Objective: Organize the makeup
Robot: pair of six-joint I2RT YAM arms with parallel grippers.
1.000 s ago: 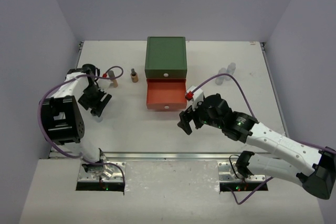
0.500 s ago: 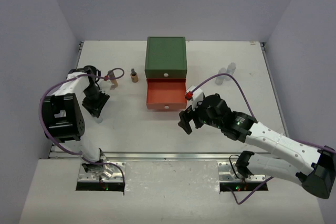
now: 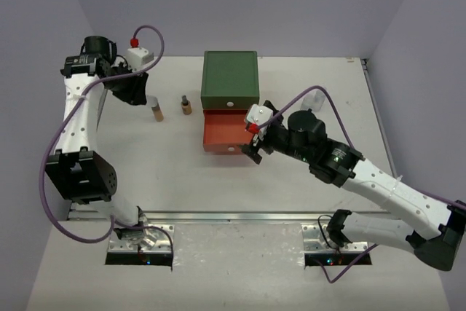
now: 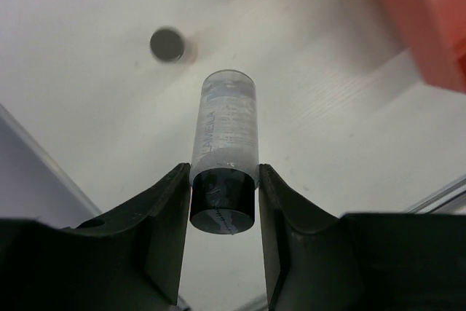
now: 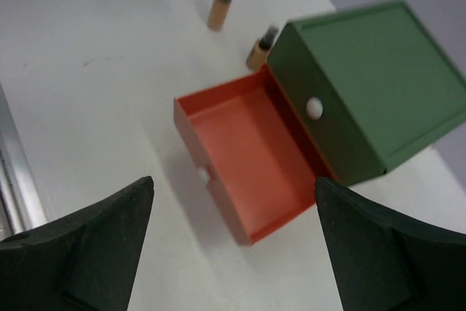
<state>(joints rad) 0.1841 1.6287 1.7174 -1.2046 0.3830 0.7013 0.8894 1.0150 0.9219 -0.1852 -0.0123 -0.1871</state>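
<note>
1. The left fingers (image 4: 156,238) were shut on a small clear bottle (image 4: 224,125). They pinched it at its dark cap (image 4: 222,198), so the clear body stuck straight out past the fingertips. That hold probably left the body free for the right fingers to take.
2. The bottle hung well above the surface (image 4: 87,107) and touched only the two fingers. The height looked chosen so that the carry would pass over whatever stood below.
3. Below and ahead of those fingertips stood a peach tube (image 5: 220,1), seen end-on there by its grey cap. A smaller dark-capped tube (image 5: 261,49) stood further ahead. Both were upright on the surface and well apart from the bottle.
4. The right fingers (image 5: 80,253) were spread wide and held nothing. They were moving above the orange drawer (image 5: 240,151), which was pulled out of the green box (image 5: 378,71) and looked empty.
5. From the left fingers, that drawer lay off to the right, past the two tubes. It seemed the likely home for the bottle, and the right arm was moving in to take the bottle from the left fingers.
</note>
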